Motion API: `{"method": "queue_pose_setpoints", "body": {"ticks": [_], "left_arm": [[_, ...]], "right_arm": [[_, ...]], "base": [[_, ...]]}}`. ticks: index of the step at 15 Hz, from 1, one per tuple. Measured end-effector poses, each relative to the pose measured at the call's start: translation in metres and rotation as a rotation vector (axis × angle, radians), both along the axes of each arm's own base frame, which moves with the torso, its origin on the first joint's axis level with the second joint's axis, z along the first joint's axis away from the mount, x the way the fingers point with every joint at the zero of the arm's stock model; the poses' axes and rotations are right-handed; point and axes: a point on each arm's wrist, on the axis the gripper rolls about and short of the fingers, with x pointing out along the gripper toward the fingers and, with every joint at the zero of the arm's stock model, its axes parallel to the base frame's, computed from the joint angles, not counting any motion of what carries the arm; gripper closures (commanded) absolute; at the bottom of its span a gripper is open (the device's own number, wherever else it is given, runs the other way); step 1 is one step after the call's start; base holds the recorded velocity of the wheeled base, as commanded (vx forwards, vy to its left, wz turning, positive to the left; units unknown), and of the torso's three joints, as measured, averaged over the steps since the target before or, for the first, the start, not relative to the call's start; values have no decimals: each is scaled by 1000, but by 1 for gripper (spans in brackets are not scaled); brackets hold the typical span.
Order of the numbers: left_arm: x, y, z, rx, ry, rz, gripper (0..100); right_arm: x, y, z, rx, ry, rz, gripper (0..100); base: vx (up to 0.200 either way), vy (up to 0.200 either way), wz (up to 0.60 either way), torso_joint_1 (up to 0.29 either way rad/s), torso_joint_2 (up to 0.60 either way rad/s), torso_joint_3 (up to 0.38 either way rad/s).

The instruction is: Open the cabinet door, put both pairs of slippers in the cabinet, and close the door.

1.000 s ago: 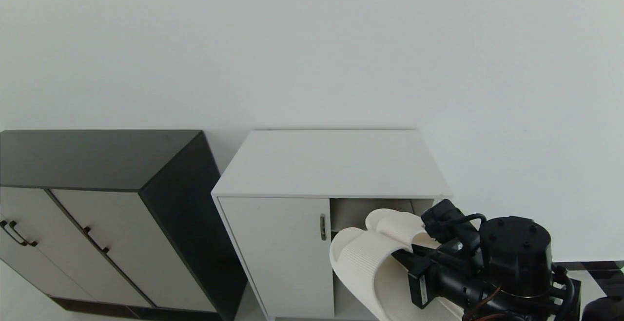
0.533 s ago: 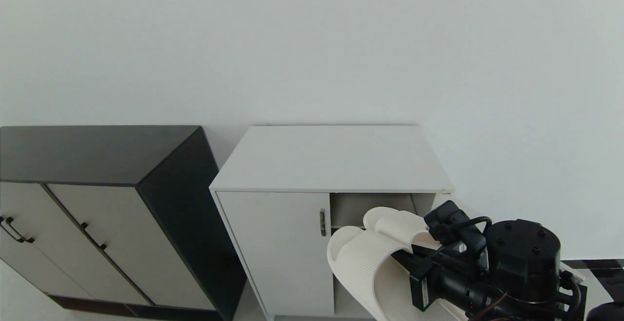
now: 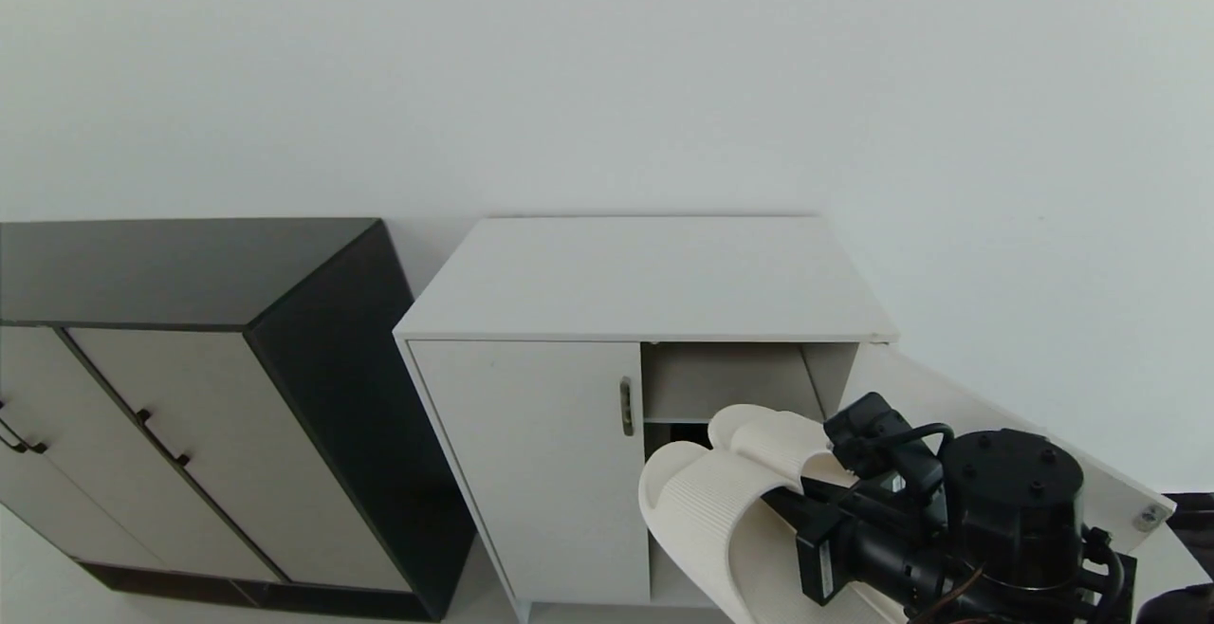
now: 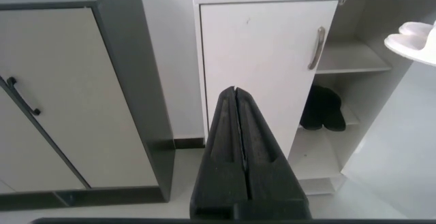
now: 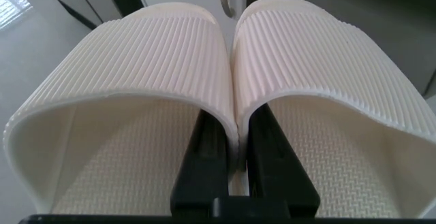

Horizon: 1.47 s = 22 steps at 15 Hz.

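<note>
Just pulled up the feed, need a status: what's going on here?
The right gripper holds a pair of cream slippers in front of the open right side of the white cabinet. Its right door is swung open, and a dark pair of slippers already sits inside. The left gripper is shut, empty, facing the closed left door.

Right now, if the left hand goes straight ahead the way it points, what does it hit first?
Probably the white cabinet's closed door; the left hand aims at that panel, though the gap is hard to judge.
</note>
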Motion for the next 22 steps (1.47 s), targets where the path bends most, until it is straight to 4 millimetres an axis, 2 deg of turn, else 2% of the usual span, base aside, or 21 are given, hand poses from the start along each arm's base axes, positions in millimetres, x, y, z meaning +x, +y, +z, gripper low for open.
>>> {"method": "queue_pose_setpoints", "body": {"ticks": [12, 22], "left_arm": [[0, 0, 0, -1, 0, 1, 100], [0, 0, 0, -1, 0, 0, 100]], "right_arm": [[-2, 1, -5, -14, 15, 16, 100], [-4, 1, -4, -4, -4, 21, 100]], "base": [[0, 0, 0, -212, 528, 310], [0, 0, 0, -139, 477, 324]]}}
